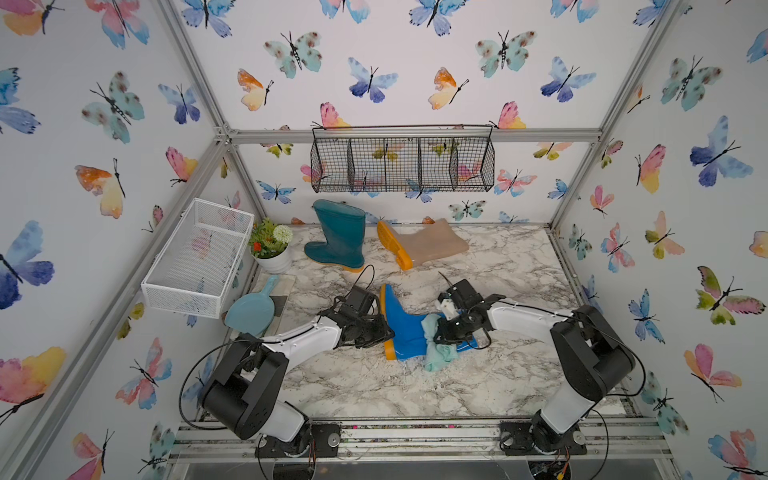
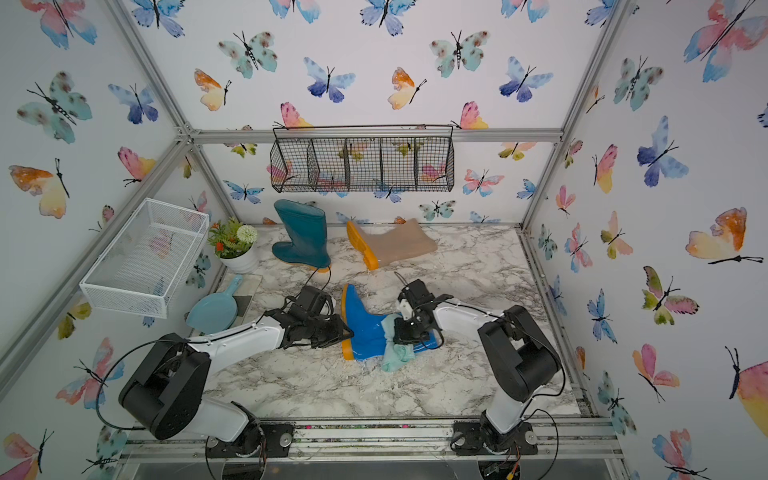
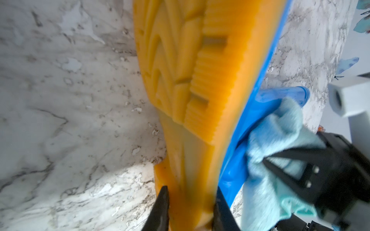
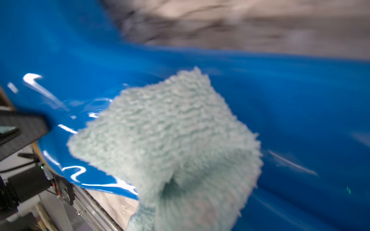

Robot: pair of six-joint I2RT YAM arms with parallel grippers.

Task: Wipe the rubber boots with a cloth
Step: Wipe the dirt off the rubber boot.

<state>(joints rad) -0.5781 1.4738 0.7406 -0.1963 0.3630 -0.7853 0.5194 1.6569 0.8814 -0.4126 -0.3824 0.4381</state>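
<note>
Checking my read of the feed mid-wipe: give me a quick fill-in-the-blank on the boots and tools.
1. The right tool holds the cloth against the blue boot, which lies on its ___.
2. The left tool grips that boot by its orange ___.
3. Of the teal boot and the beige boot, only the ___ one stands upright.
Missing: side; sole; teal.

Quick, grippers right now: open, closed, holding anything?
Left gripper: closed on the orange sole of the blue boot.
Right gripper: closed on the cloth, pressed to that boot.
</note>
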